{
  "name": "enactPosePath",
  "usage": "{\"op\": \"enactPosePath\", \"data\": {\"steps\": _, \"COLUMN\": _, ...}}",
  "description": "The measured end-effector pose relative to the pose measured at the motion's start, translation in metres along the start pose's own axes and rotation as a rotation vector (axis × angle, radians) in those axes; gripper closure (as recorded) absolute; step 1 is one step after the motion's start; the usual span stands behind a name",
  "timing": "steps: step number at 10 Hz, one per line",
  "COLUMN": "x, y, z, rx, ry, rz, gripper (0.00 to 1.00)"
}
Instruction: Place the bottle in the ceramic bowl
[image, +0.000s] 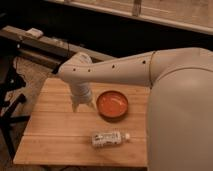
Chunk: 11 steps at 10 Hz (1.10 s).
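Observation:
The bottle (108, 138) lies on its side on the wooden table (50, 130), cap pointing right, near the front edge. The ceramic bowl (112, 104), orange inside with a darker rim, sits behind it near the table's middle and holds nothing. My gripper (81, 104) hangs from the white arm just left of the bowl, pointing down above the tabletop, behind and left of the bottle. It holds nothing that I can see.
My large white arm (175, 105) covers the right side of the view and the table's right part. A dark bench with a small pale object (35, 33) stands behind the table. Dark frame legs (10, 100) stand at the left.

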Motion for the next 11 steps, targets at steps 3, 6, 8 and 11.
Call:
{"op": "enactPosePath", "data": {"steps": 3, "x": 0.000, "y": 0.000, "z": 0.000, "rx": 0.000, "ry": 0.000, "rz": 0.000, "gripper": 0.35}}
{"op": "enactPosePath", "data": {"steps": 6, "x": 0.000, "y": 0.000, "z": 0.000, "rx": 0.000, "ry": 0.000, "rz": 0.000, "gripper": 0.35}}
{"op": "enactPosePath", "data": {"steps": 8, "x": 0.000, "y": 0.000, "z": 0.000, "rx": -0.001, "ry": 0.000, "rz": 0.001, "gripper": 0.35}}
{"op": "enactPosePath", "data": {"steps": 11, "x": 0.011, "y": -0.020, "z": -0.005, "rx": 0.021, "ry": 0.009, "rz": 0.017, "gripper": 0.35}}
